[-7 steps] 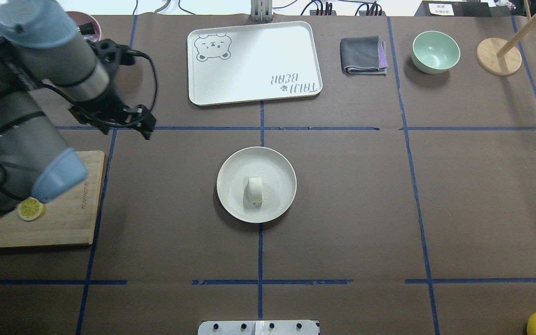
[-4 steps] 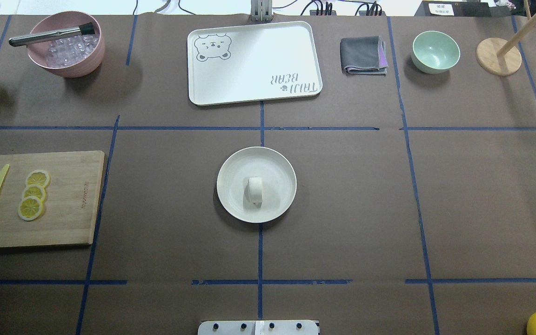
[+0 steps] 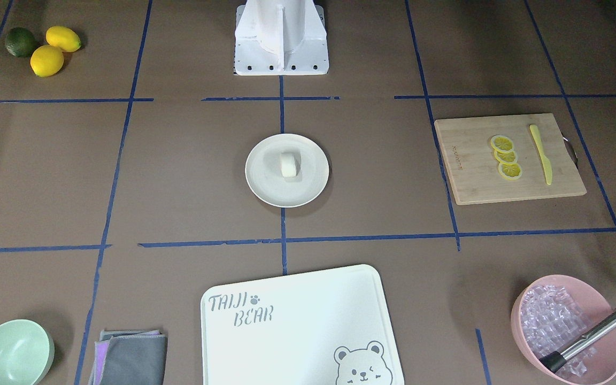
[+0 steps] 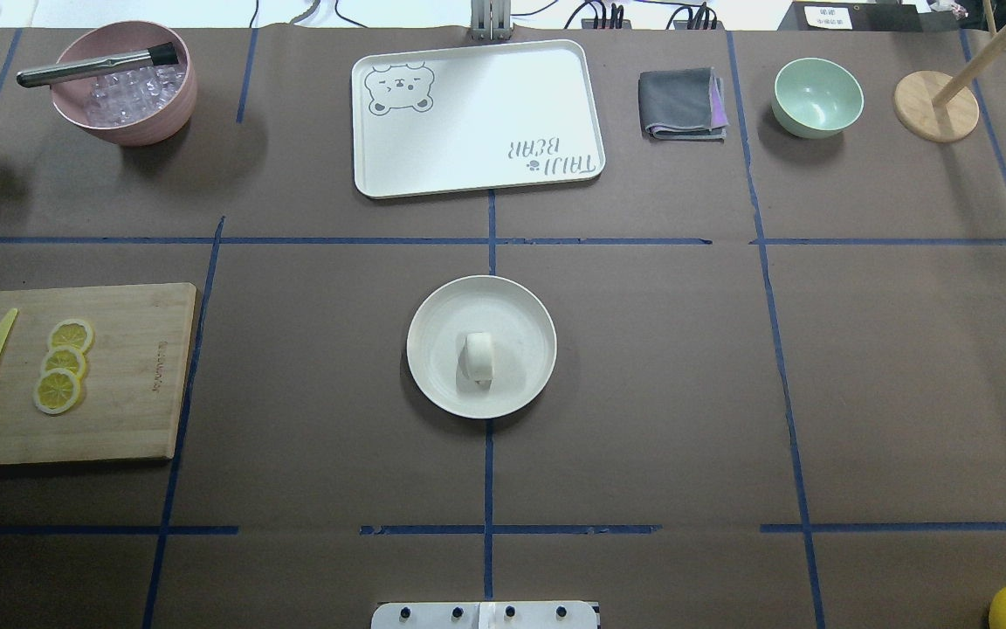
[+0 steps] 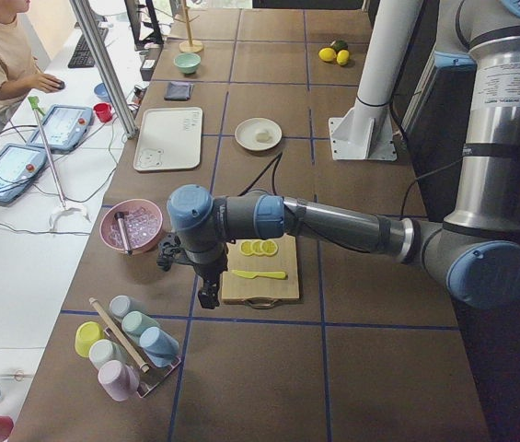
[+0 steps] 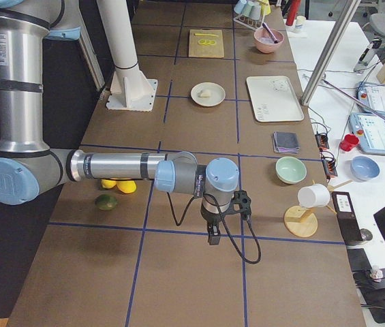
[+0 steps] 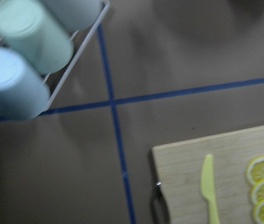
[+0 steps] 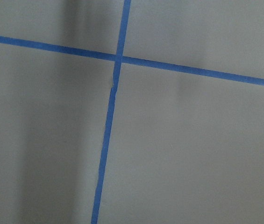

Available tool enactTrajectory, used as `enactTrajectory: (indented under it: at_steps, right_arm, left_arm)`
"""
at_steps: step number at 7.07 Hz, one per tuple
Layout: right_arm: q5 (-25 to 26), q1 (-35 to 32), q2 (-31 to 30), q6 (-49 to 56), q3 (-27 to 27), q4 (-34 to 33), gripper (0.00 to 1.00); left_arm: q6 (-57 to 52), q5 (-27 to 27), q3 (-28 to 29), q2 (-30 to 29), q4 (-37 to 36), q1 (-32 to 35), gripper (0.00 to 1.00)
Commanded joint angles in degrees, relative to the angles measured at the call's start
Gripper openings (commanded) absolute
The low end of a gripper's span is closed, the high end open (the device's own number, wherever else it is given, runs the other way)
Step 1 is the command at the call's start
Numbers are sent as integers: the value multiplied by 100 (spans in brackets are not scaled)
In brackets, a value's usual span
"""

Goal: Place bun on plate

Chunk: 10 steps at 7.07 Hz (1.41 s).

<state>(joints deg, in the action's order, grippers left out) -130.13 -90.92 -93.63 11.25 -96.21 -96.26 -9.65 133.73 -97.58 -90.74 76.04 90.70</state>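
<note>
A smooth white cylindrical bun [image 4: 478,356] lies on the round cream plate [image 4: 522,321], with a bamboo cutting board [image 4: 127,384] well apart. Left end effector [image 5: 208,298] and right end effector [image 6: 214,238]: opening cannot be told.

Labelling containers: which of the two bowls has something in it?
The pink bowl, holding clear ice cubes and a metal-handled tool; the mint-green bowl is empty.

text | tray [image 3: 313,321]: "TAIJI BEAR", beside a bear-face drawing | cutting board [image 3: 474,182]: small engraved mark, illegible
</note>
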Motion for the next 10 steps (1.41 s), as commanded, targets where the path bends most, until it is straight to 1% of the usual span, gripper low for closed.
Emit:
enactTrajectory:
  at_steps: [1, 2, 4, 10]
  right_arm:
    - [-3, -5, 3, 0, -3, 2, 100]
    - [-3, -5, -6, 0, -11, -7, 100]
    - [-3, -5, -6, 0, -11, 2, 100]
    - [-3, 4, -6, 0, -20, 2, 100]
  left_arm:
    - [-11, -57, 63, 284, 51, 62, 100]
    - [-45, -14, 2, 302, 59, 62, 100]
    - [-1, 56, 116, 285, 121, 53, 100]
    - [-37, 57, 125, 302, 112, 27, 100]
